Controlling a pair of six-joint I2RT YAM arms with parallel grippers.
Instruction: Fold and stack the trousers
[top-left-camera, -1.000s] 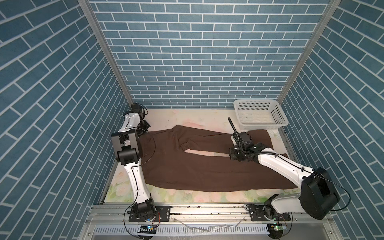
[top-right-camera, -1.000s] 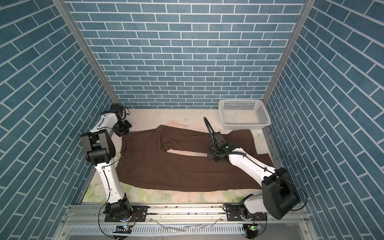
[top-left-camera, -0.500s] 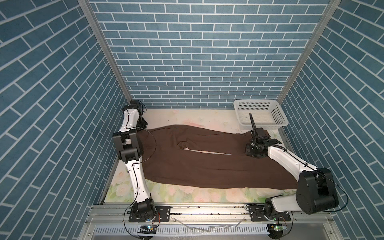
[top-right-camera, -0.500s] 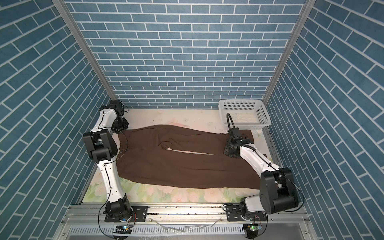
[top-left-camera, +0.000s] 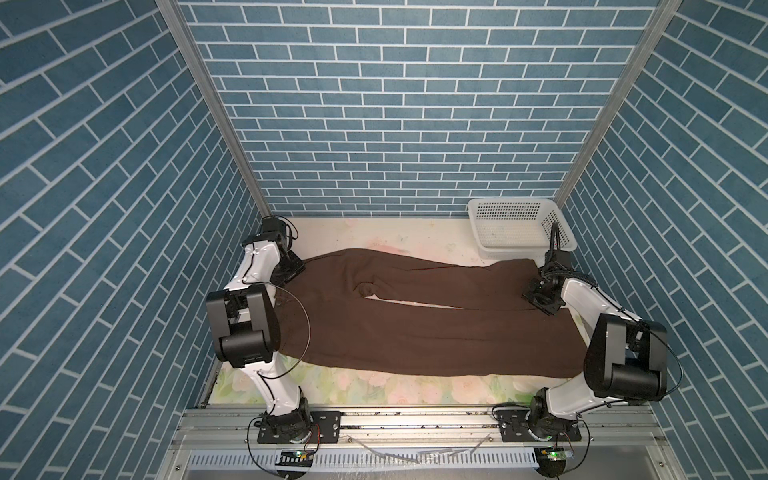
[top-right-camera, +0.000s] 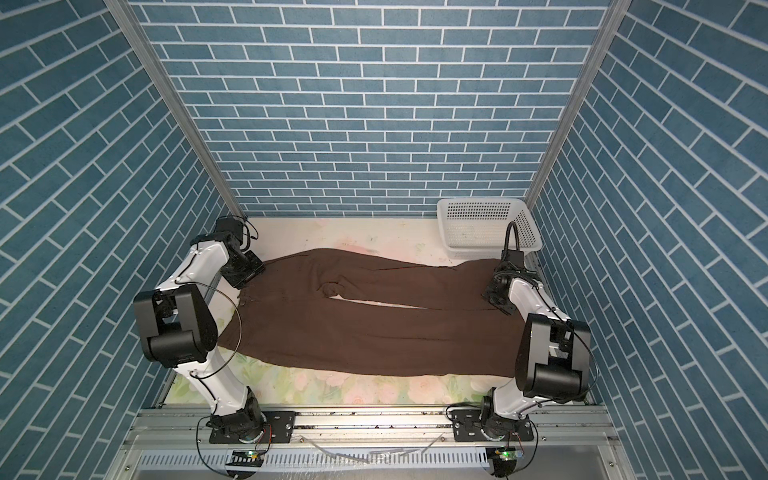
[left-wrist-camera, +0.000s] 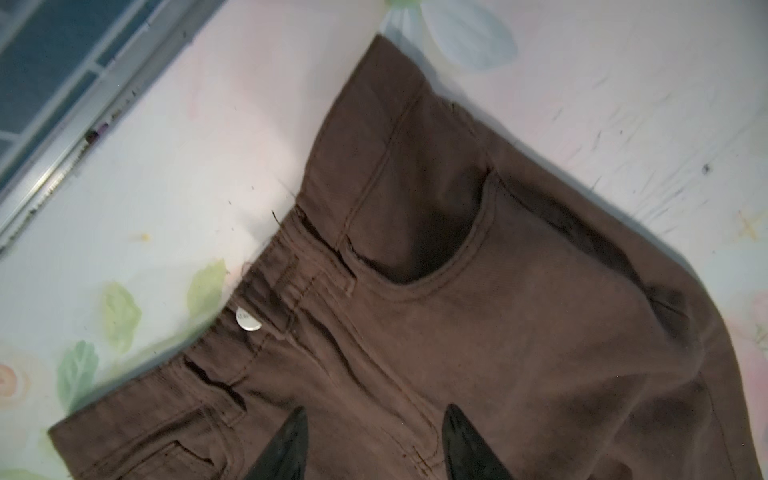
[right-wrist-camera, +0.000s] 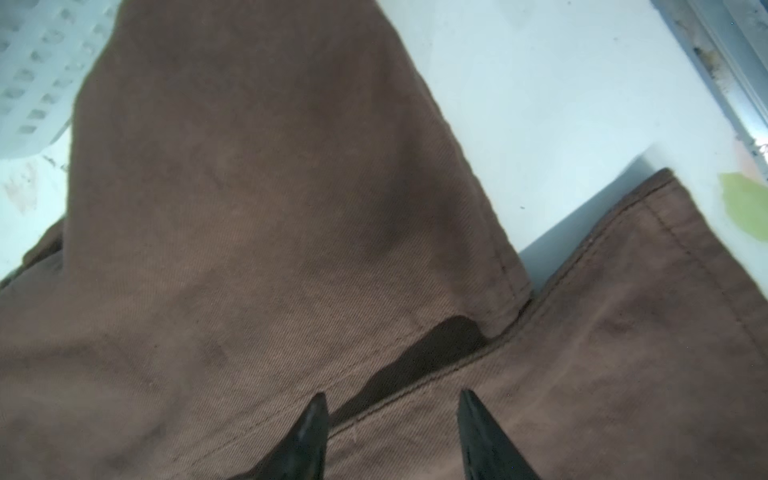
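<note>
The dark brown trousers (top-left-camera: 415, 328) lie flat across the table in both top views, waist at the left and both legs running to the right. My left gripper (top-left-camera: 291, 272) hovers over the far corner of the waist. In the left wrist view that left gripper (left-wrist-camera: 375, 415) is open above the fly, near the silver button (left-wrist-camera: 248, 321), with nothing between its fingers. My right gripper (top-left-camera: 540, 295) is at the leg ends. In the right wrist view the right gripper (right-wrist-camera: 392, 399) stands open over the seam where the two hems (right-wrist-camera: 511, 307) meet.
A white perforated basket (top-left-camera: 519, 226) stands at the back right corner, just beyond the far leg's hem; its wall shows in the right wrist view (right-wrist-camera: 33, 62). The floral table cover (top-left-camera: 374, 382) shows along the front edge. Blue brick walls close in on both sides.
The right gripper travelled to the right along the far leg, drawing it out straight, then opened. The left gripper rose a little at the waist and opened from shut.
</note>
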